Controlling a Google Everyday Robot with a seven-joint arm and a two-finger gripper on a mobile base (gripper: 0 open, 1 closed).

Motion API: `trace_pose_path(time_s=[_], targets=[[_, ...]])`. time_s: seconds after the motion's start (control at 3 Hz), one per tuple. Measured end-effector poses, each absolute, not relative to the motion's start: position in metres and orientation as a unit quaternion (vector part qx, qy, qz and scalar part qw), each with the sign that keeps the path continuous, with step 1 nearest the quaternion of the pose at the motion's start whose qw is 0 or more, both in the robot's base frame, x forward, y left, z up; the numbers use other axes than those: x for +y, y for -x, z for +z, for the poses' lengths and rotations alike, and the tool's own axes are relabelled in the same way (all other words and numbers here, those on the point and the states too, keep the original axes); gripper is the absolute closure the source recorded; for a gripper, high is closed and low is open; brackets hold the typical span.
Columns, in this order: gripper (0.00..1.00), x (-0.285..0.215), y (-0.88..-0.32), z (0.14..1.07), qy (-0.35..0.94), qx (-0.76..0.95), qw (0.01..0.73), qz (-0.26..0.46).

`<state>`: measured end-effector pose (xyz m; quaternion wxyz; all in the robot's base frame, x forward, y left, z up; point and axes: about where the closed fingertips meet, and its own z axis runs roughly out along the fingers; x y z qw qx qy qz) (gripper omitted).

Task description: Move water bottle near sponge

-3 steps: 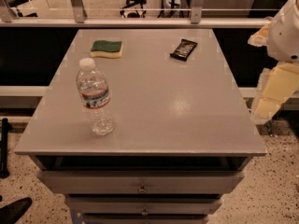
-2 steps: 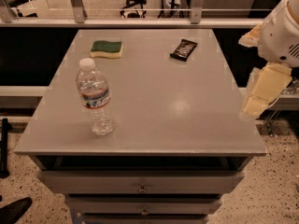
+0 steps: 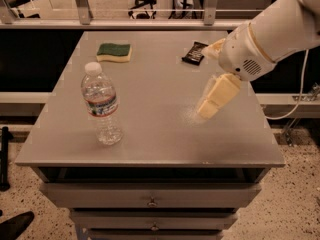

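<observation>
The water bottle (image 3: 101, 104) stands upright at lower left of the table (image 3: 150, 146), well left of the gripper (image 3: 213, 73), which hovers right of centre with fingers (image 3: 216, 96) spread and empty, and the sponge (image 3: 114, 52) lies at upper left.

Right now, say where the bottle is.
The bottle stands upright at the table's near left in the camera view, in front of the sponge; the gripper hovers apart on its right.
</observation>
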<state>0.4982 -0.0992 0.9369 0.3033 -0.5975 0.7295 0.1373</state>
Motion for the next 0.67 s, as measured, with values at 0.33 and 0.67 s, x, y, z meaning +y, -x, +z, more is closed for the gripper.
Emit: trace_pose_path(time_s=[0.33,0.67], targets=[[0.00,-0.053,-0.512,0.924,0.583,0.703,0.348,0.213],[0.00,0.012,-0.513,0.924,0.553,0.658,0.404,0.313]])
